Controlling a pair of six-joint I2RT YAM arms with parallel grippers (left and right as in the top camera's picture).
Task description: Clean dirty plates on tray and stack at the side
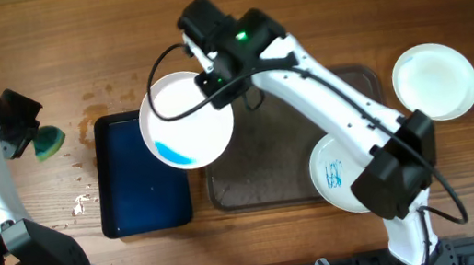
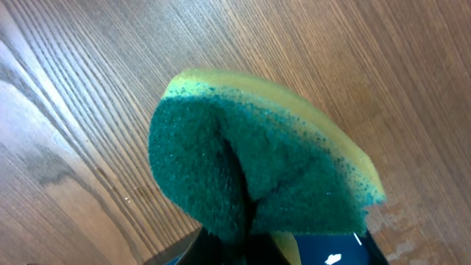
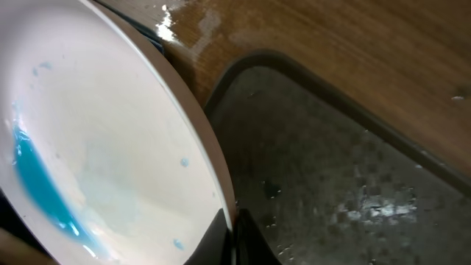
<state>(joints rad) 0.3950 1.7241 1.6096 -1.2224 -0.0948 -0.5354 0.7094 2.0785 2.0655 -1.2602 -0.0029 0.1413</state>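
Note:
My right gripper (image 1: 216,81) is shut on the rim of a white plate (image 1: 184,119) with a blue smear; it holds the plate over the gap between the blue bin (image 1: 141,174) and the dark tray (image 1: 261,171). In the right wrist view the plate (image 3: 110,140) fills the left and the jaws (image 3: 232,235) pinch its edge. A second dirty plate (image 1: 334,175) with blue marks lies on the tray's right end. A clean white plate (image 1: 435,81) sits on the table at the far right. My left gripper (image 1: 28,134) is shut on a green-and-yellow sponge (image 2: 257,177) at the left.
The blue bin (image 2: 331,250) shows at the bottom of the left wrist view. Water spots and white glints of light lie on the wood left of the bin. The wet tray surface (image 3: 353,177) fills the right of the right wrist view.

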